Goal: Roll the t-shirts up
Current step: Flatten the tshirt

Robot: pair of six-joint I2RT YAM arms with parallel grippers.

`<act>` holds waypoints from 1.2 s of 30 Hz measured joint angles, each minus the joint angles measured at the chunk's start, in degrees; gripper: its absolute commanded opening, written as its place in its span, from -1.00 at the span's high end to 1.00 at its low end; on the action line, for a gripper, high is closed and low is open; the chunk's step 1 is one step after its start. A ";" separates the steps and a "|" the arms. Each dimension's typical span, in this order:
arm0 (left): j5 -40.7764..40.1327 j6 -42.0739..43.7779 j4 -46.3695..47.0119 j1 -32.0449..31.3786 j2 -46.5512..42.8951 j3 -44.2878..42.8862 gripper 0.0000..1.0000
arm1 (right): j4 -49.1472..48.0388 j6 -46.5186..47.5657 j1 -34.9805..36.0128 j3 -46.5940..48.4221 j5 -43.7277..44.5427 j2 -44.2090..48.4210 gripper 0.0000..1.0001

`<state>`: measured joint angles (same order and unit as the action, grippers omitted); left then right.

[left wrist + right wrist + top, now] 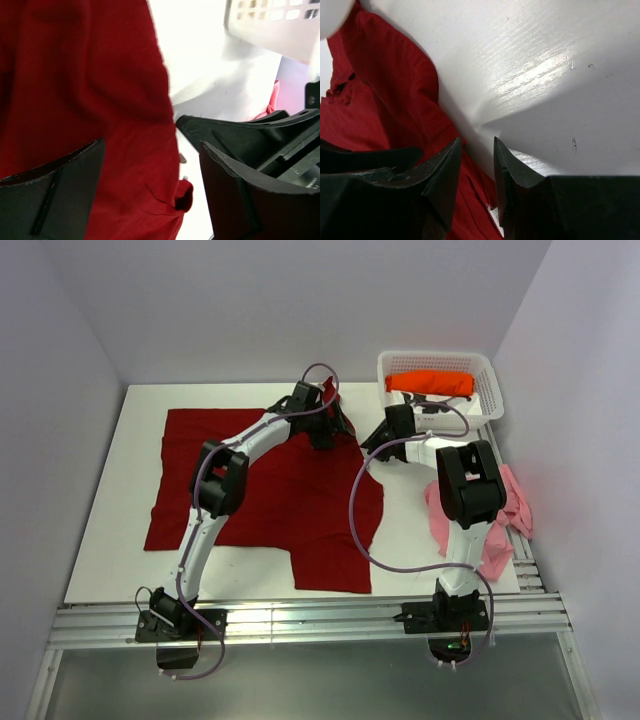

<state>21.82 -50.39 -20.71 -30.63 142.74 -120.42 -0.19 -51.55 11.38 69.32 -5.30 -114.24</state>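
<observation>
Four shirts: one dark red, one pink, one bright orange-red and one white with black print, the last two in the basket.
Dark red shirt (300, 510): spread flat on the white table (110, 500), left of the middle, with its bottom hem toward the left and one sleeve pointing toward the arm bases.
Pink shirt (512, 502): crumpled in a heap at the table's right edge, partly hidden behind the right arm.
Orange-red shirt (430, 383): a rolled bundle lying inside the white mesh basket (440, 357) at the far right corner.
Left gripper (325, 428): reaches across the dark red shirt to its far right corner. In the left wrist view its fingers (55, 200) stand wide apart with red cloth and the shirt's edge between them. They are open and hold nothing.
Right gripper (378, 440): sits low over the table just off the dark red shirt's right edge, near the left gripper.
Right fingers (440, 170): parted by a narrow gap only. The shirt's edge runs under the left one and into the gap. I cannot tell whether the cloth is pinched.
Cloth at the right gripper: the shirt's border lies in a soft fold against bare table, and a small white tag (495, 215) shows at its edge.
Between the two grippers: the tip of a black finger from the other arm shows in each wrist view, so the two are close together.
</observation>
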 measured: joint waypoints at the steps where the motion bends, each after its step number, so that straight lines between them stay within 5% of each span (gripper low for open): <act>1: -0.37 0.13 -0.13 -0.15 0.00 -0.42 -0.64 | -0.13 0.00 0.00 -0.26 0.13 0.15 0.20; 8: -3.02 0.44 -1.79 -1.66 0.07 -3.04 -0.56 | -1.86 1.07 0.00 -5.38 1.25 5.53 0.21; 22: -13.25 1.44 -6.62 -5.27 3.04 -7.82 -0.43 | -9.99 1.46 -0.37 -19.89 11.80 33.79 0.22; 36: -24.94 0.31 -9.09 -7.32 5.27 -11.85 -0.25 | -11.45 -0.09 -2.21 -21.90 11.76 35.85 0.25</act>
<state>-3.11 -50.09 -29.80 -37.95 148.00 -132.27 -11.64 -51.64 9.17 47.42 6.46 -78.39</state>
